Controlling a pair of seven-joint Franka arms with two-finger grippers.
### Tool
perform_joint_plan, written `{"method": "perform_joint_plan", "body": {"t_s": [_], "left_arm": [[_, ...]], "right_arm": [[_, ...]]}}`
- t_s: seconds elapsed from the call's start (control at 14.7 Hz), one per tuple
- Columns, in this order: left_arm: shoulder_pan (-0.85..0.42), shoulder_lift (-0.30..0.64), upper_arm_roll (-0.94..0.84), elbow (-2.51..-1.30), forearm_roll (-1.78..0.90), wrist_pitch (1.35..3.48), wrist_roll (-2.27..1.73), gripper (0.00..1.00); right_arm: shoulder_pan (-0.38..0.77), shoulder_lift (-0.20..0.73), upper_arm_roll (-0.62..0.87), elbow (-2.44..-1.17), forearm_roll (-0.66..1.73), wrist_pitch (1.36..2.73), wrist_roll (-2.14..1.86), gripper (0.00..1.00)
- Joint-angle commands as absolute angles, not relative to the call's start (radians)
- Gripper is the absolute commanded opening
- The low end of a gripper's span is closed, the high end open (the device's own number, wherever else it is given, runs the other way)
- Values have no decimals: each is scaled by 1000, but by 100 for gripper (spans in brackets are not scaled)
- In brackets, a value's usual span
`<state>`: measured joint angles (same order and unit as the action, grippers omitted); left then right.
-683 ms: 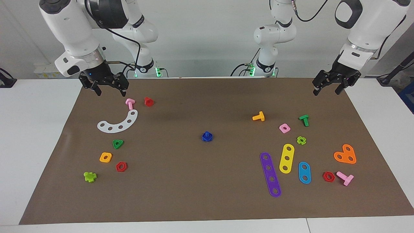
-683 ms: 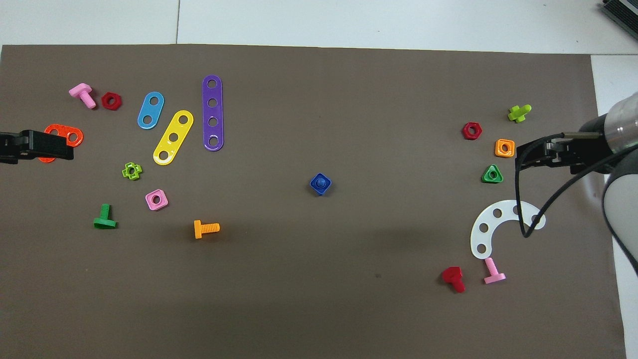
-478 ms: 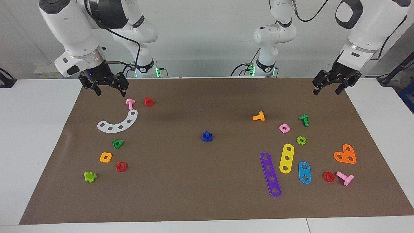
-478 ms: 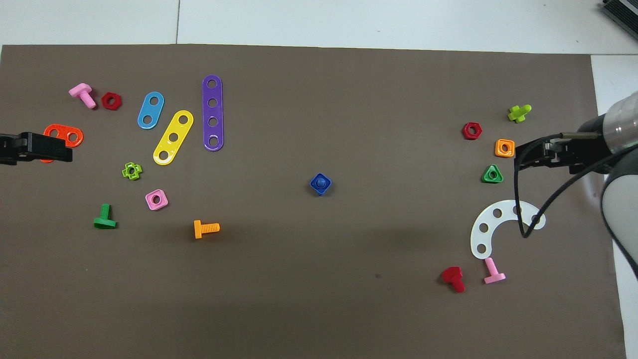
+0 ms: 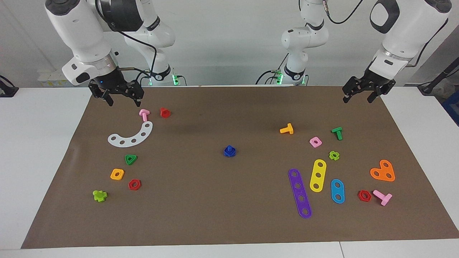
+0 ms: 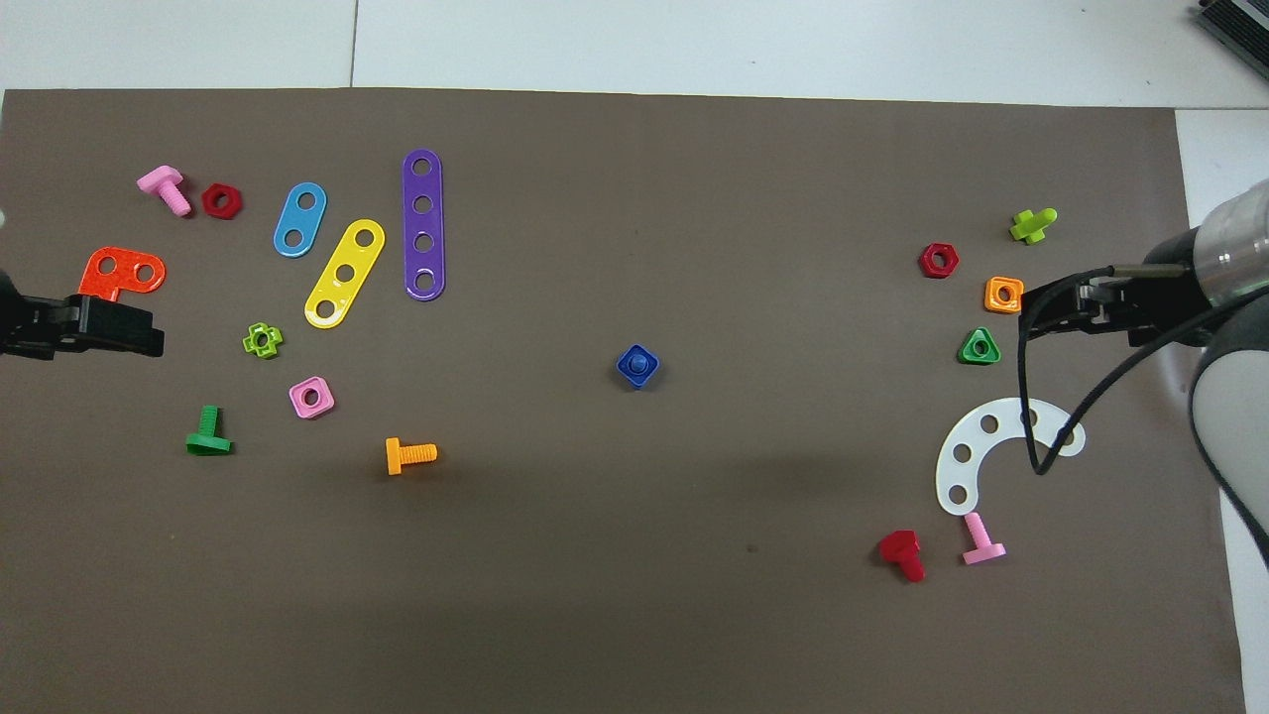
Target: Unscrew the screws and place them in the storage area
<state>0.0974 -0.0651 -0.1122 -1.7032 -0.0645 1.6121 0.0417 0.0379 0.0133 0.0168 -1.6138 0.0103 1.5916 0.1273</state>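
The dark blue screw [image 5: 229, 151], a bolt standing in its blue nut, sits alone in the middle of the brown paper mat [image 5: 215, 208]; it also shows in the overhead view [image 6: 636, 366]. My right gripper [image 5: 123, 102] is open and empty, up in the air over the mat's edge beside a pink bolt [image 5: 144, 114]; in the overhead view [image 6: 1036, 319] it hangs by the green triangular nut [image 6: 980, 347]. My left gripper [image 5: 358, 99] is open and empty, raised over the mat's edge at the left arm's end, and it also shows in the overhead view [image 6: 149, 339].
Loose parts lie at both ends of the mat [image 6: 634, 615]. At the right arm's end are a white curved strip [image 5: 131, 136], a red bolt [image 5: 165, 112] and several nuts. At the left arm's end are purple [image 5: 299, 193], yellow and blue strips, an orange plate [image 5: 383, 171] and an orange bolt [image 5: 287, 129].
My left gripper has shifted a little toward the middle of the table. My right gripper has barely moved. The blue screw and the loose parts have not moved.
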Motion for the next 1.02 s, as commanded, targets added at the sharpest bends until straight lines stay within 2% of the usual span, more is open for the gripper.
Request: {"method": "perform_joint_plan", "body": {"t_s": [0.0,0.96], "left_arm": [[80,-98,-103,-1732,-77,1589,52,100],[40,-100,-109,-1723,-57,1523,6,100]], "right_arm": [[31,-6,17,-1634,28,1589,107,100],[18,-6,9,-1632,28,1591,106,100]]}}
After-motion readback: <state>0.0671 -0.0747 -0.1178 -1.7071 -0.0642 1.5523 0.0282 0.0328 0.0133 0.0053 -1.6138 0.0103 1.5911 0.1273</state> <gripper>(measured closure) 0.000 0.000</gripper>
